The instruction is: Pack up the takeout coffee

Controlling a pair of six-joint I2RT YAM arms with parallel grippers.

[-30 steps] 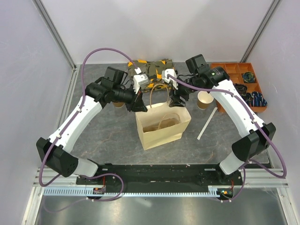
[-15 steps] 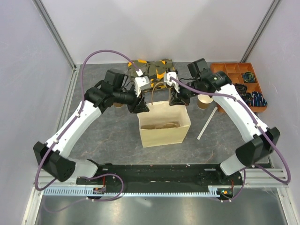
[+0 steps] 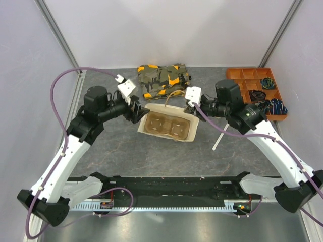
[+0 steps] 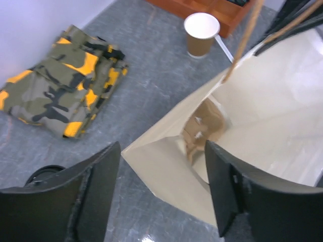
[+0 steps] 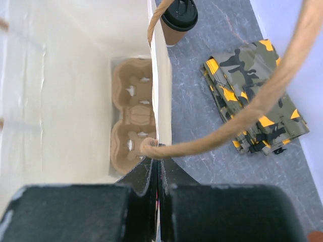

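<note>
The takeout coffee stands on the table just outside the paper bag, on its side toward the camouflage cloth. A cup carrier lies on the bag's floor. The right gripper is clamped on the bag's rim beside the twine handle. The left gripper hangs over the bag's opposite corner, jaws spread and holding nothing.

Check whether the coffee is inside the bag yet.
Out. The coffee stands upright on the table beside the bag, lid on; inside the bag only the carrier shows.
</note>
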